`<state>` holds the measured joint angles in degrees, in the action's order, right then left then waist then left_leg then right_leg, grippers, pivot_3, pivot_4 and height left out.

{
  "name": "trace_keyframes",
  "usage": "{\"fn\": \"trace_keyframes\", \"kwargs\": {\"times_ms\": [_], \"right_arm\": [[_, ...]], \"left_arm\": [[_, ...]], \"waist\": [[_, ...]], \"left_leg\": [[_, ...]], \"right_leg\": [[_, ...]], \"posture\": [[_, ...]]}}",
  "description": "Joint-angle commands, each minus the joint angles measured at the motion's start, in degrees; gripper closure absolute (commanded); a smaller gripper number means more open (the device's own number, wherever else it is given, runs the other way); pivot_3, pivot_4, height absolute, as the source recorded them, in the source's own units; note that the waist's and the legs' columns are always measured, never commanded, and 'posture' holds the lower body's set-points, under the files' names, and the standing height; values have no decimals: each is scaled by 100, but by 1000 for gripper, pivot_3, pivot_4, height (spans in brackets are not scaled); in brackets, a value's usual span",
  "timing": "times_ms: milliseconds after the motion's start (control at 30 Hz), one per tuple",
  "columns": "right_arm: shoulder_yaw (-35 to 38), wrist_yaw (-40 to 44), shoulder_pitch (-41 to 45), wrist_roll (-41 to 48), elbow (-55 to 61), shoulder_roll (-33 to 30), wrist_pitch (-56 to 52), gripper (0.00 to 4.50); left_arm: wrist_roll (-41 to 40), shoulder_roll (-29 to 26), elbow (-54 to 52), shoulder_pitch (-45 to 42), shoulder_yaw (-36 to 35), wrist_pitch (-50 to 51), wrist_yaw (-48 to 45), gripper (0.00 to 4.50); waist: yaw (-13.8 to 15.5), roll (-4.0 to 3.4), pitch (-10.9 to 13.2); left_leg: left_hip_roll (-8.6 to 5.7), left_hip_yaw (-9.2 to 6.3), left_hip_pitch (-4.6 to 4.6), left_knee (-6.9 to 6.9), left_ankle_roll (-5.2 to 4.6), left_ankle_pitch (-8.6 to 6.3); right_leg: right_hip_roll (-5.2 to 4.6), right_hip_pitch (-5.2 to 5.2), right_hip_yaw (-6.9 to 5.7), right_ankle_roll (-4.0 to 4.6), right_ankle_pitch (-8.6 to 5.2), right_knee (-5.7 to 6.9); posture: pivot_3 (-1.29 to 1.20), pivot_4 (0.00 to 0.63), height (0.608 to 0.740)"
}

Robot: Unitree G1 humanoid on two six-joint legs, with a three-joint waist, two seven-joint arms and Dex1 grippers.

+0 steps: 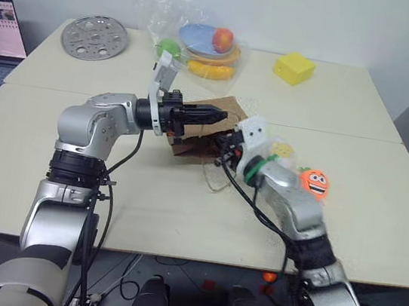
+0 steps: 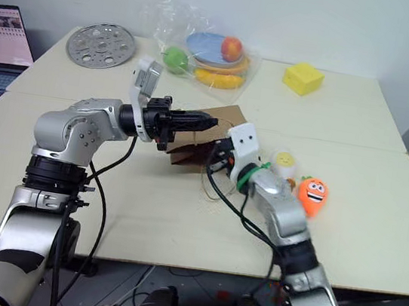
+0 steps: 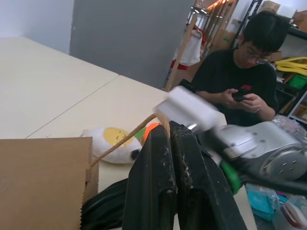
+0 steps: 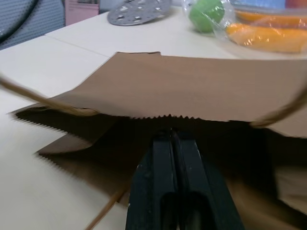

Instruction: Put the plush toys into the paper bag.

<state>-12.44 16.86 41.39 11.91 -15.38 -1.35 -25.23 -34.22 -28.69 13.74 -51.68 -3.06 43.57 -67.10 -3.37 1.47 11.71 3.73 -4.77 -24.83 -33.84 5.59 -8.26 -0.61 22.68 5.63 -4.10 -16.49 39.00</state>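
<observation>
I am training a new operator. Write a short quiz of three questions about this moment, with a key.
1. True or false: the carrot is already inside the bag.
2. Which thing lies nearest to the egg? A. the carrot B. the yellow block C. the metal disc
3. Are the left fingers open or shut?

Key: 1. False, it lies on the table, to the robot's right of the bag. 2. A. 3. Shut.
</observation>
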Motion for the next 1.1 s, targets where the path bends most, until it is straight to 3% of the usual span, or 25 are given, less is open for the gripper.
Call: {"fn": "trace_keyframes", "kwargs": {"times_ms": [33, 300, 500, 633, 867, 1100], "right_arm": [[183, -231, 273, -247, -820, 238, 585, 4443], [-6, -126, -40, -644, -1490, 418, 658, 4443], [107, -187, -147, -675, -1435, 527, 485, 4443], [138, -282, -218, -695, -1396, 617, 453, 4443], [299, -462, -263, -764, -1461, 624, 477, 4443], [301, -78, -268, -575, -1135, 613, 484, 4443]], "left_arm": [[-241, -43, -262, -110, -262, 64, 115, 4500], [-210, -311, 268, -839, -818, -374, 540, 4500], [134, -85, 1337, -1710, -1319, -1706, 1518, 4500], [-147, 209, 1261, -1930, -1583, -2060, 1621, 4500], [-159, 238, 1244, -1869, -1519, -2050, 1625, 4500], [124, 279, 800, -920, -886, -1782, 1287, 4500]], "waist": [[1, 0, 0], [-1, 0, 0], [-3, 1, 0], [-4, 1, 0], [-30, 1, 0], [-44, 1, -1]], "left_leg": [[0, 0, 0, 2, 0, 0], [0, -3, -2, 9, 0, 0], [-1, -3, 1, 8, 1, 0], [0, -4, 1, 8, 1, 0], [0, -4, 0, 10, 1, 0], [-1, -4, 2, 9, 1, 0]], "right_leg": [[0, 0, 0, 0, 0, 0], [0, 4, -3, 0, 1, -1], [0, 1, -4, -11, -3, -1], [0, 1, -4, -8, 0, -1], [0, 2, -4, -5, 2, 0], [0, -3, -3, -5, 4, 1]], "posture": [[0, 150, 740], [0, 150, 740], [0, 150, 740], [0, 150, 740], [0, 150, 740], [0, 150, 740]]}}
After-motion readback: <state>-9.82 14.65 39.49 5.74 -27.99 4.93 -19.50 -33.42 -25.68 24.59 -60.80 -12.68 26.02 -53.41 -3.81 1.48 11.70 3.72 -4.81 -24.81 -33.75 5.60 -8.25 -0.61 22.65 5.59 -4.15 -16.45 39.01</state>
